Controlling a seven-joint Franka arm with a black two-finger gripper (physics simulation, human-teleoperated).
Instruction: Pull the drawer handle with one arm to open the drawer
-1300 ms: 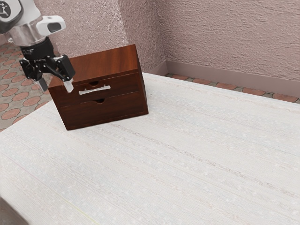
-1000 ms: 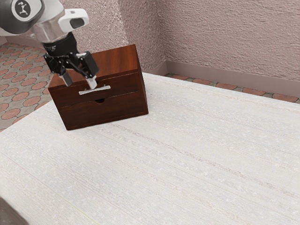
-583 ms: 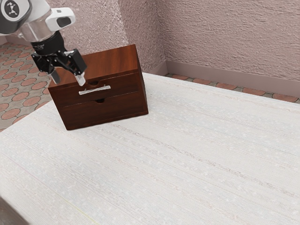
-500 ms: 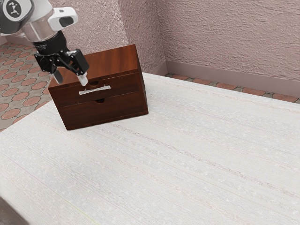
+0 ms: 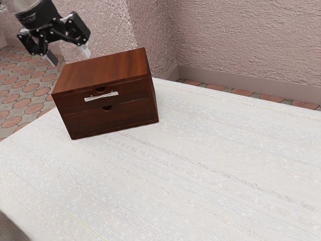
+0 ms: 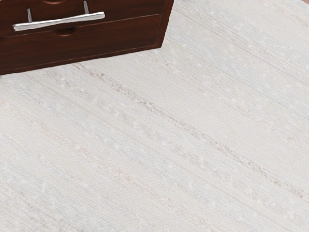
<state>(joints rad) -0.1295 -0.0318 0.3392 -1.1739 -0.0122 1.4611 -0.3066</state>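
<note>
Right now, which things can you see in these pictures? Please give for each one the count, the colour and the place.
drawer box: one, dark brown wood, on the table toward the exterior view's left; both drawers look shut
handle: one, silver bar, on the upper drawer front
table: one, whitish wood grain, under the box
wall: pinkish, rough, behind the table
floor: reddish tiles, beside the table's far edge
gripper: one, black, open, in the air above the box's back corner, holding nothing
</note>
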